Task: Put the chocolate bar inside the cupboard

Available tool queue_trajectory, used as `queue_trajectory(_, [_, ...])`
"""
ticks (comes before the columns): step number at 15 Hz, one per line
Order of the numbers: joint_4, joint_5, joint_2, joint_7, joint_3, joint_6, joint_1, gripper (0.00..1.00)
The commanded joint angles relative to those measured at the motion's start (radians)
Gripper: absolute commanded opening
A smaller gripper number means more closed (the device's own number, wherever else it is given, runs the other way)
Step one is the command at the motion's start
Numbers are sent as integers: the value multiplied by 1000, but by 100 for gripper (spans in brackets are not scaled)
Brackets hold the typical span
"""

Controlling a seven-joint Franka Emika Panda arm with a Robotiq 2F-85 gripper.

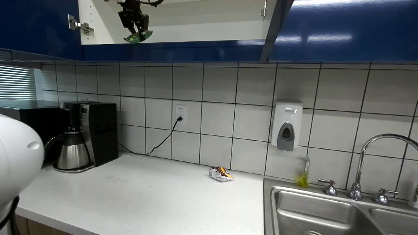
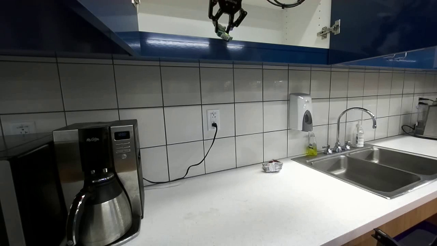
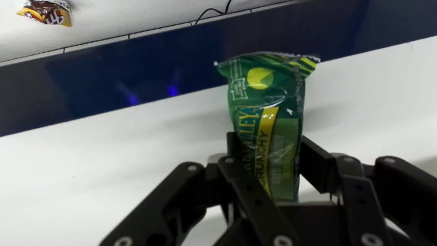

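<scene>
The granola bar, in a green wrapper, shows in the wrist view (image 3: 266,95) and in both exterior views (image 1: 130,39) (image 2: 223,35). My gripper (image 3: 266,147) is shut on its sides, with one end sticking out past the fingertips. The gripper also shows in both exterior views (image 1: 138,34) (image 2: 222,28), pointing down. The cupboard (image 1: 209,27) is open, with a white interior and a blue bottom edge; it also shows in an exterior view (image 2: 174,20). The bar is at the cupboard's opening, just over the bottom edge. I cannot tell whether it touches the white floor (image 3: 119,153).
Open blue doors flank the cupboard on both sides (image 1: 36,26) (image 1: 346,29). Below are a countertop (image 1: 140,195), a coffee maker (image 2: 102,171), a small snack packet (image 1: 220,174), a soap dispenser (image 1: 287,124) and a sink (image 1: 313,209). Metal hinges (image 2: 329,30) stick out at the cupboard's sides.
</scene>
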State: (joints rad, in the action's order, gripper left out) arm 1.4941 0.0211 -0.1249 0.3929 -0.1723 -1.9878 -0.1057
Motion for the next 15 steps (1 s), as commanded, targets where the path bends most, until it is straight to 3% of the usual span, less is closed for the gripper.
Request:
queue_trajectory(1, [-104,33,77,47,-6,26,0,18])
queue_trajectory(8, [-198,67,166,75,8,39,-13,18])
queue_trajectory(9, [-200,71,171,77,-1,35,-4,26])
queue_trajectory(10, [-210,79,180,80,-1,36,-5,67])
queue_trajectory(12, [-221,90,193,87,0,36,-6,73])
queue_trajectory(15, [-227,93,205,93,1,40,-6,97])
